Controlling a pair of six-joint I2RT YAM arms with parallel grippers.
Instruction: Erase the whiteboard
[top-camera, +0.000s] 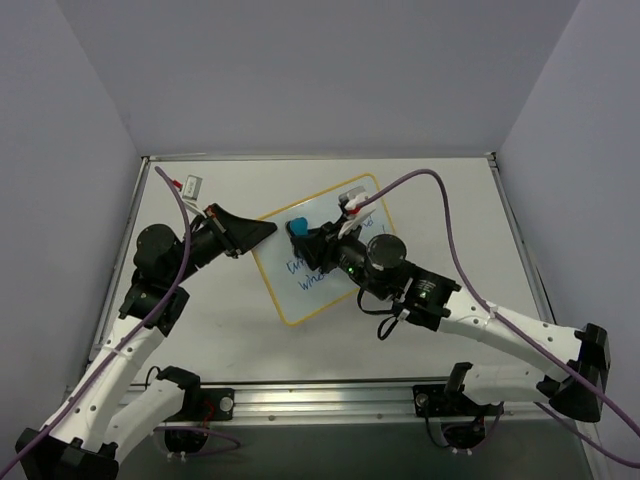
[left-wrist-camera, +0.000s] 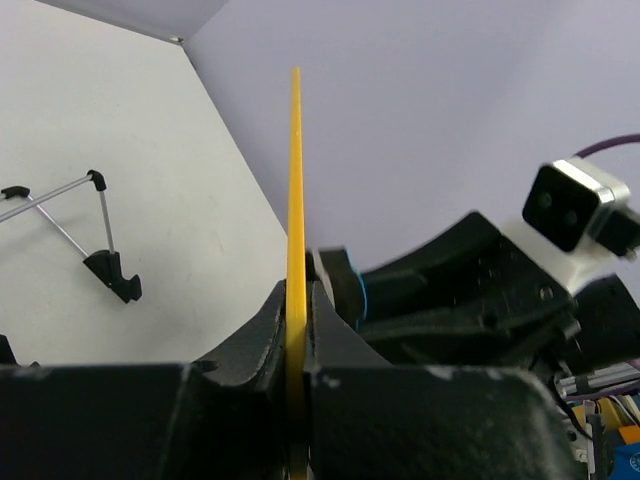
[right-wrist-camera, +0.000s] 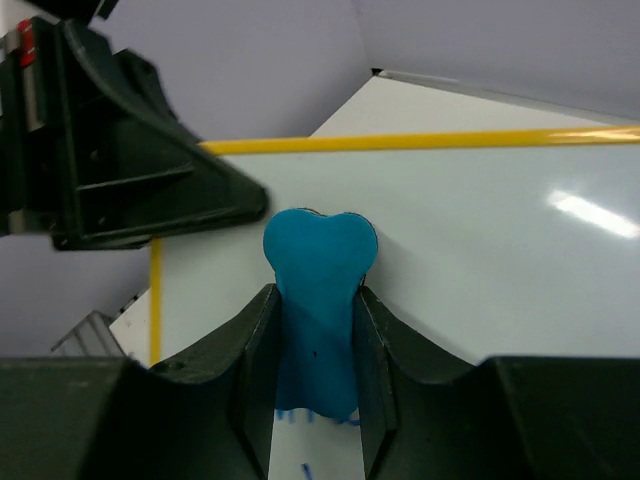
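Note:
The whiteboard (top-camera: 330, 290) with a yellow frame is held up tilted, well above the table, with blue handwriting on its lower left part. My left gripper (top-camera: 262, 232) is shut on its upper left edge; the left wrist view shows the yellow frame edge (left-wrist-camera: 296, 200) clamped between the jaws. My right gripper (top-camera: 310, 238) is shut on a blue eraser (top-camera: 298, 229) and presses it on the board's upper left area. In the right wrist view the eraser (right-wrist-camera: 318, 290) is squeezed between the fingers, with blue writing just below it and bare white board (right-wrist-camera: 520, 270) to the right.
A small metal stand (left-wrist-camera: 100, 250) lies on the table at the left in the left wrist view. A small grey camera (top-camera: 192, 185) sits on my left arm. Purple cables arc over both arms. Grey walls enclose the table.

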